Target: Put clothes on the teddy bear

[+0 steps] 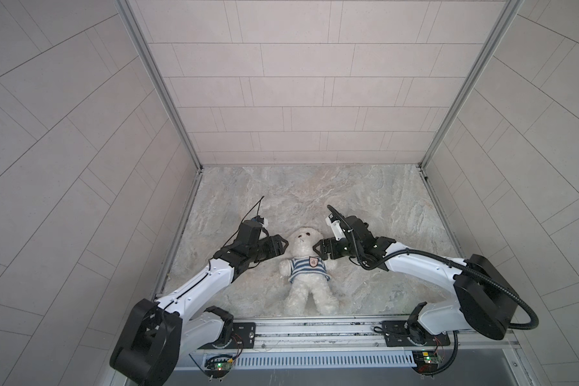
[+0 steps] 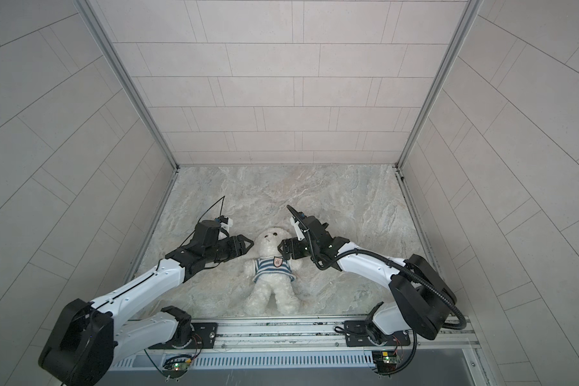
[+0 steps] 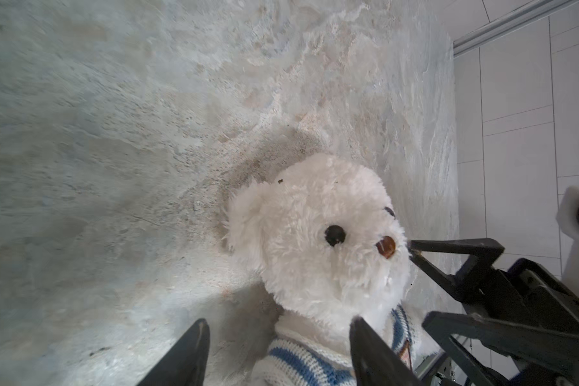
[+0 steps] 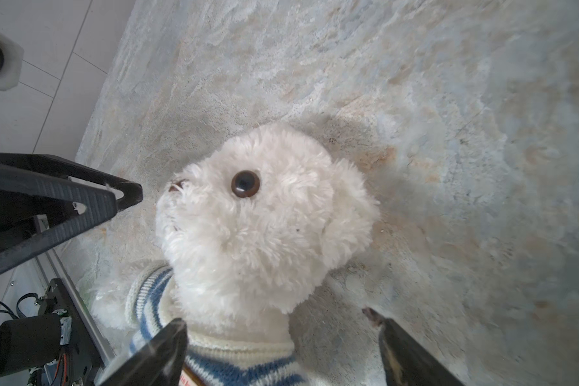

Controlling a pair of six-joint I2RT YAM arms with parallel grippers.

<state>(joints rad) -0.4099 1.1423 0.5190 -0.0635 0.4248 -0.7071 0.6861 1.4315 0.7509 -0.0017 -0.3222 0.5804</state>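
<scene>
Both top views: teddy bear face-up, lower centre of tabletop, striped shirt on. Left wrist: left jaws open beside head. Right wrist: right jaws open near collar. I judge it dressed; next, withdraw cleanly.

2 overhead top views, facing down; 2 wrist views close on the teddy bear.
</scene>
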